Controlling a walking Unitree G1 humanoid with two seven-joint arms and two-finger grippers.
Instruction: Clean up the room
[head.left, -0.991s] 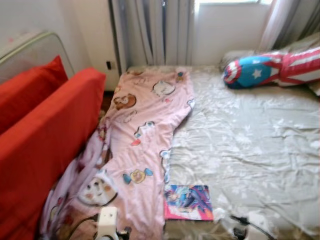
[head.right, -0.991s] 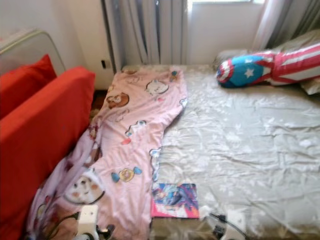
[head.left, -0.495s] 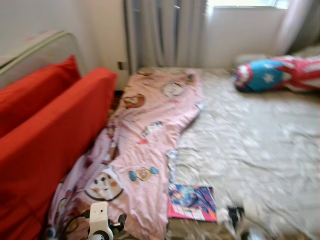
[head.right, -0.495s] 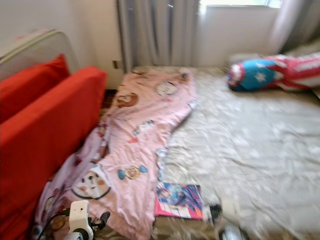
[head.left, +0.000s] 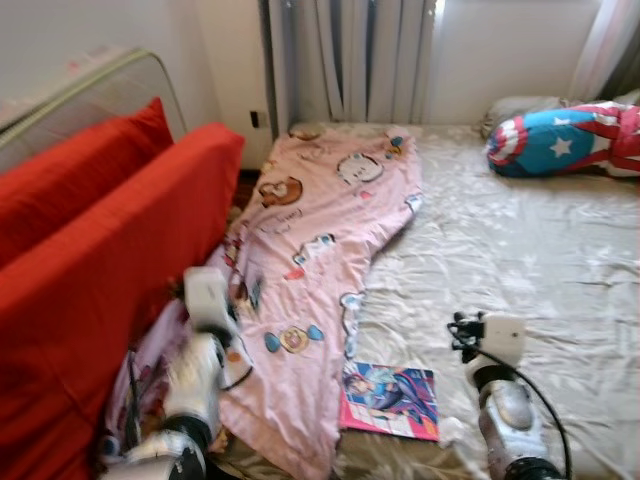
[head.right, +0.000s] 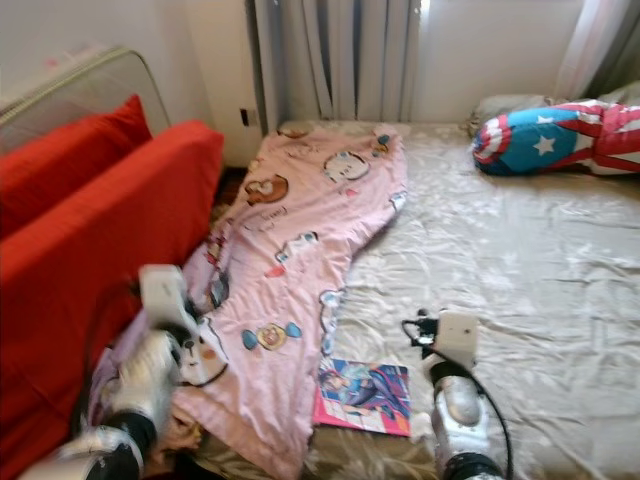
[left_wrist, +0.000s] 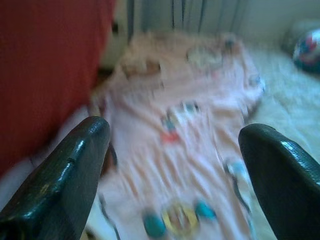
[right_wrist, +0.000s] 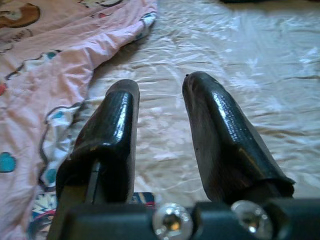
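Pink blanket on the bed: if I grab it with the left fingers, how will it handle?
The pink blanket looks thin and floppy: it lies rumpled and spills off the bed edge. It would likely sag and trail. Its edge reaches the book, which might shift.

Showing a pink blanket (head.left: 320, 240) printed with cartoon animals and donuts, a shiny beige-grey floral sheet (head.left: 520, 270), a plain red sofa (head.left: 90, 260), a blue, red and white star-and-stripes pillow (head.left: 560, 140) at two o'clock, a blue-pink illustrated book (head.left: 392, 399), grey striped curtains (head.left: 350, 60).
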